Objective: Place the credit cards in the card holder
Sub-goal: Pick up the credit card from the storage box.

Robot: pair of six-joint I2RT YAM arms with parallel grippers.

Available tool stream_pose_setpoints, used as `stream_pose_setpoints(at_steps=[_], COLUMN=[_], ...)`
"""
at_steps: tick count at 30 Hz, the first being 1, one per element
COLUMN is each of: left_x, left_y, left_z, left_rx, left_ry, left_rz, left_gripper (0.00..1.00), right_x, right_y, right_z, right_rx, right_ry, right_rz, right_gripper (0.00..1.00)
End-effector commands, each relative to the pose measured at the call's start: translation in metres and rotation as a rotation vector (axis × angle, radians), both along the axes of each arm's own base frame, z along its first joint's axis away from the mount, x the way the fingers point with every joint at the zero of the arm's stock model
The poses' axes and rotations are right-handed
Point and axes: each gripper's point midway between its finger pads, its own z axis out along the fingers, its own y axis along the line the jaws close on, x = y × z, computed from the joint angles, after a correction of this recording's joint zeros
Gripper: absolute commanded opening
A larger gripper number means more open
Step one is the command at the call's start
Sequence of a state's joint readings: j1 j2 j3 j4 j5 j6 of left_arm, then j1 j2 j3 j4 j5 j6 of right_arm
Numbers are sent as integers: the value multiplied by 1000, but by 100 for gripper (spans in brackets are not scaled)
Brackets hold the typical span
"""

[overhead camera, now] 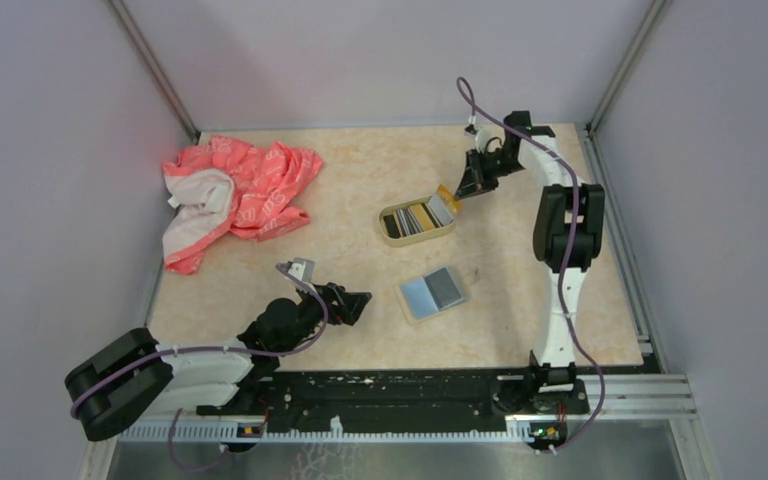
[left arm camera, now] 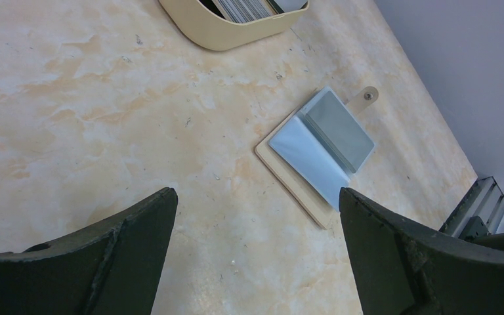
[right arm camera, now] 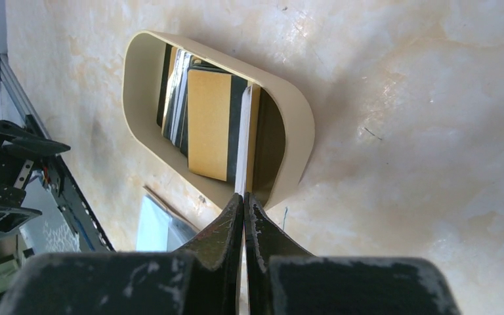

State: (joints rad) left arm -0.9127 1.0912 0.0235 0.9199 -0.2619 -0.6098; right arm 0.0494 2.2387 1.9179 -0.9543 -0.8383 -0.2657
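Several credit cards [overhead camera: 418,218] stand on edge in a small cream tin [overhead camera: 386,228] at mid-table. My right gripper [overhead camera: 465,190] is at the tin's right end, shut on a thin yellow-orange card [right arm camera: 243,138] that stands in the tin [right arm camera: 295,125] beside a whitish card [right arm camera: 207,125]. A flat tan card holder [overhead camera: 432,293] with a snap tab lies open nearer the front, showing a pale blue page and a grey page [left arm camera: 321,147]. My left gripper [overhead camera: 355,300] hovers low to its left, open and with nothing in it [left arm camera: 256,197].
A pink and white cloth [overhead camera: 235,195] lies bunched at the back left. The black base rail [overhead camera: 410,395] runs along the front edge. Grey walls close in the table on three sides.
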Motion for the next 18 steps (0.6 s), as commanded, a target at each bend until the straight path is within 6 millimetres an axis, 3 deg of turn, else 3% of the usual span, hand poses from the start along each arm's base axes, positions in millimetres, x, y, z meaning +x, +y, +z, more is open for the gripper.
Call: stream_pose_setpoints(at_steps=[1,16,18], left_x=[0,0,0], left_y=[4,4,4], left_z=[-3,0,-1], left_rx=[-3,-10,-9], left_ry=[-1,-5,-4], left_rz=[11,11,13], left_gripper=[98,98,98], right_x=[7,-1,1], right_y=[-5,-5,-16], right_z=[35,56,59], right_rx=[26,131,146], right_ry=[-105,-99,-97], right_rz=[-5,2,-22], right_gripper=[0,0,0])
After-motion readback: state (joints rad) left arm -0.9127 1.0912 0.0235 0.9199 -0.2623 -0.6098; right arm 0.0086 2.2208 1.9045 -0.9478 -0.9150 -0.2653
